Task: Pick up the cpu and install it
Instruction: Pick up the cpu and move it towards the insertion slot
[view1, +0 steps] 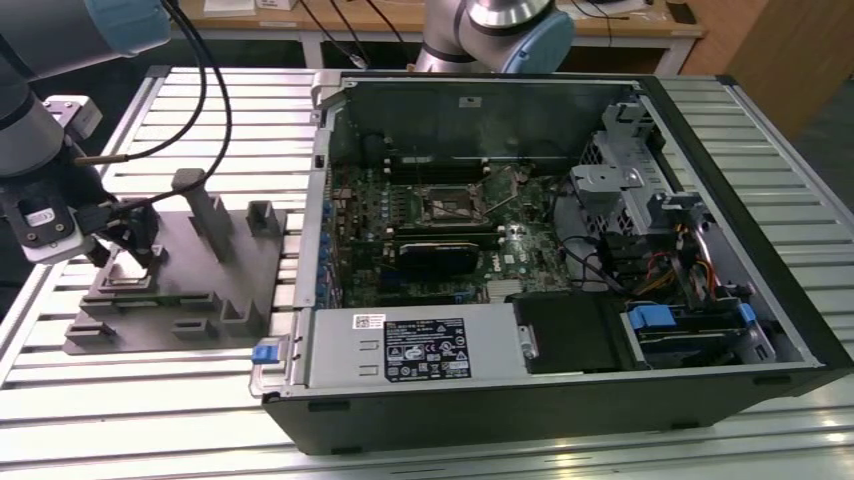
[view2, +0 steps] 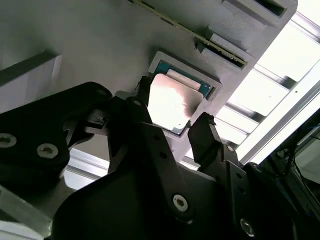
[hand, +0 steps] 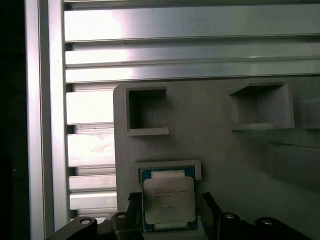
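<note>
The cpu (view2: 172, 100) (hand: 168, 202), a small square chip with a silvery top and a green edge, lies flat in a shallow pocket of the gray plastic fixture (view1: 200, 290) (view2: 75, 35) (hand: 210, 140). My gripper (view1: 127, 240) (view2: 172, 112) (hand: 170, 197) is down over that pocket at the exterior view's left. It is open. One black finger (view2: 142, 107) stands at one side of the chip and the other finger (view2: 205, 130) at the opposite side, both close to its edges.
The open computer case (view1: 747, 180) lies at the exterior view's right, with the motherboard socket (view1: 447, 205), a black block (view1: 434, 255) and the labelled power supply (view1: 414, 345) inside. Upright posts (view1: 207, 210) rise from the fixture. A slatted aluminium table (view1: 200, 100) carries everything.
</note>
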